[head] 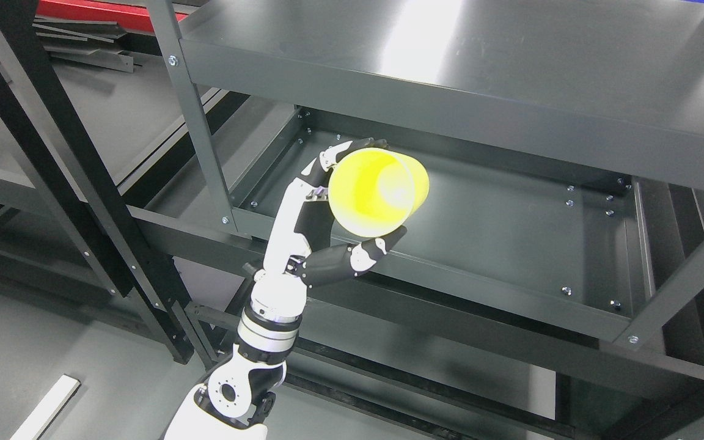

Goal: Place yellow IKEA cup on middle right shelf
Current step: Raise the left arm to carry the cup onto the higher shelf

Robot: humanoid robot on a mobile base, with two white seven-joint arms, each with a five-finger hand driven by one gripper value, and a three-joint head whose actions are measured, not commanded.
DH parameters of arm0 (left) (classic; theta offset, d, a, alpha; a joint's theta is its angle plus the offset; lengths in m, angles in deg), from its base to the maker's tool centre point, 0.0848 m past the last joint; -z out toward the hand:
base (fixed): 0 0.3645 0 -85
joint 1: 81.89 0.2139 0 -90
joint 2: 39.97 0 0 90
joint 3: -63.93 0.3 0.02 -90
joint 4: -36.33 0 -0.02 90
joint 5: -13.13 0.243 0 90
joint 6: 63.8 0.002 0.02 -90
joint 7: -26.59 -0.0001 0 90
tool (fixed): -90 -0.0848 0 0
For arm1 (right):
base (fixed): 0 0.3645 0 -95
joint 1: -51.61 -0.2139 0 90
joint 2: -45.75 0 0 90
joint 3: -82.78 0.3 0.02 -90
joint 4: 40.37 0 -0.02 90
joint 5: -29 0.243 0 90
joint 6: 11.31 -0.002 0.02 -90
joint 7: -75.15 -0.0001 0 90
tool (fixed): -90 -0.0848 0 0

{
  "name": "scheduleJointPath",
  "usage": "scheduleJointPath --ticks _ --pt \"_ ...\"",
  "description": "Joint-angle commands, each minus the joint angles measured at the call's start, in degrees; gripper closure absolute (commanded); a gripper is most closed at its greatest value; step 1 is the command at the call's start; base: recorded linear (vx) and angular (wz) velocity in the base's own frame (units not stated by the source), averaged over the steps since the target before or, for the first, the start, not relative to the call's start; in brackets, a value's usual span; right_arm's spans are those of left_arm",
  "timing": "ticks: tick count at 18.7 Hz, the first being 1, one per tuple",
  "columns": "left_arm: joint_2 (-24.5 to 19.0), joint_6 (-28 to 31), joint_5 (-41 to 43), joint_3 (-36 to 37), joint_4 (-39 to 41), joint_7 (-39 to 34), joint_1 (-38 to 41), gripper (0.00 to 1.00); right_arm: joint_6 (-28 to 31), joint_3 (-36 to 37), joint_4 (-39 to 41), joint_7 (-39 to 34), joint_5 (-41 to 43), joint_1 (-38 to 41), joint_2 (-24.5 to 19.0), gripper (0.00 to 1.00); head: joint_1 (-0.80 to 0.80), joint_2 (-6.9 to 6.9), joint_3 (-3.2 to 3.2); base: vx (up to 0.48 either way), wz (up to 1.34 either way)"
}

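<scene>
My left hand (352, 201) is shut on a yellow plastic cup (377, 193). The cup is tilted with its open mouth facing the camera. The fingers wrap its upper rim and the thumb (371, 250) presses from below. The hand holds the cup in the air just above the front left part of the dark grey middle shelf (511, 238), over its front lip. The cup does not touch the shelf surface. The right arm is out of view.
The top shelf (480, 55) hangs close above the cup. A grey upright post (202, 134) stands to the left of the hand. Another dark rack frame (65, 159) stands further left. The shelf's raised front edge (480, 287) runs below the hand.
</scene>
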Motion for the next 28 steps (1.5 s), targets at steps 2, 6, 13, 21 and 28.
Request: scheduleJointPath --ticks 2,6,13,21,28 --pt "-1.0 -0.6 0.0 -0.4 2.9 0.3 -6.6 0.99 0.0 -1.0 0.0 0.0 1.4 0.8 1.0 0.01 0.00 0.00 0.00 0.000 0.00" --pt "-1.0 5.6 0.0 -3.8 2.5 -0.8 -16.1 0.99 0.0 -1.0 0.0 0.0 1.4 0.8 1.0 0.01 0.00 0.00 0.00 0.000 0.00" --pt "-1.0 19.4 -0.4 -3.5 2.3 -15.1 -28.1 1.00 0.0 -1.0 0.0 0.0 1.4 0.8 1.0 0.01 0.00 0.00 0.00 0.000 0.00" --pt "-1.0 40.5 -9.2 1.0 -5.7 -28.5 -38.1 1.00 0.0 -1.0 0.0 0.0 1.4 0.8 1.0 0.01 0.00 0.00 0.00 0.005 -0.02" --pt "-1.0 49.5 -23.7 3.6 -9.3 -36.8 -41.0 1.00 0.0 -1.0 0.0 0.0 1.4 0.8 1.0 0.01 0.00 0.00 0.00 0.004 -0.02"
